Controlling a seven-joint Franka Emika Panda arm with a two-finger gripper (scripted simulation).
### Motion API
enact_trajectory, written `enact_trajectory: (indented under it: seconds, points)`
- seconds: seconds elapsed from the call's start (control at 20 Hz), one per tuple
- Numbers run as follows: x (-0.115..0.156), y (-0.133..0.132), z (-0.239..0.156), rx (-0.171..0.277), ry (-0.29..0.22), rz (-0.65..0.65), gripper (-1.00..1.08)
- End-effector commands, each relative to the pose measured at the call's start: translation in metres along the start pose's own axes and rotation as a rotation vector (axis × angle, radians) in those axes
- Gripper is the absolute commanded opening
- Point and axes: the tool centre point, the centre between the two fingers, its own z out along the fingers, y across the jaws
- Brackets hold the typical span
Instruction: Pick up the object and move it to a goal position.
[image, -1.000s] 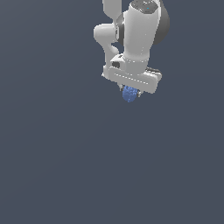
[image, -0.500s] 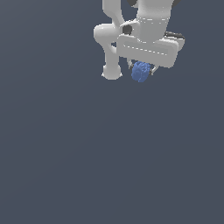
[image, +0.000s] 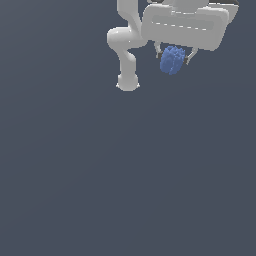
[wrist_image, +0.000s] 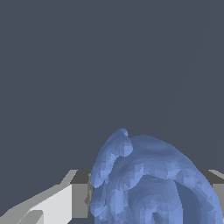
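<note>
The object (image: 172, 60) is a small blue knobbly lump hanging high in the exterior view, toward its right. My white gripper (image: 173, 54) is shut on it, one finger on each side, with the wide hand body just above. In the wrist view the object (wrist_image: 151, 181) fills the space between my fingers (wrist_image: 80, 199), held well above the grey floor. No goal marker shows in either view.
The arm's white base and elbow (image: 127, 60) stand to the exterior view's left of the gripper. The plain dark grey floor (image: 125, 175) spreads below, with no other objects on it.
The gripper has risen and shifted toward the exterior view's right, carrying the object with it. It appears larger now, closer to the camera.
</note>
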Motion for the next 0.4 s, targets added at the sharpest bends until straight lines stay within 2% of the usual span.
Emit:
enact_trajectory:
  seconds: [0.0, 0.35]
  points:
    - [-0.0014, -0.0025, -0.0099, 0.0, -0.001, 0.0, -1.0]
    - [-0.0023, -0.0057, -0.0197, 0.0, -0.001, 0.0, -1.0]
